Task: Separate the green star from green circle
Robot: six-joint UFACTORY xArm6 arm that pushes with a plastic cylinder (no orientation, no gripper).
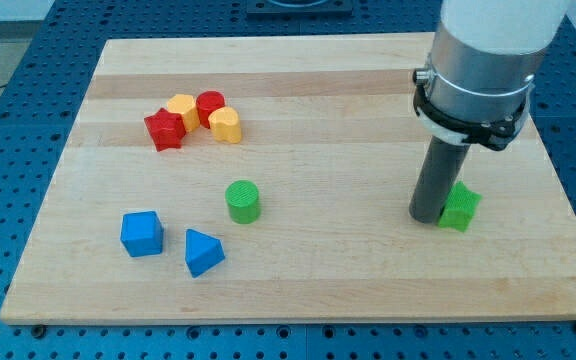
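My tip (427,217) is resting on the wooden board (368,290) at the view's right, pressing against the left side of the green star (459,207) — it is a bare rod, gripping nothing. The green circle (242,201) is sitting well apart from the star, near the board's middle-left, with the blue cube (141,233) and the blue triangular block (203,252) lying below and to its left. Toward the view's top left a tight cluster is sitting together — a red star (164,129), a yellow block (181,107), a red cylinder (210,104) and another yellow block (226,125).
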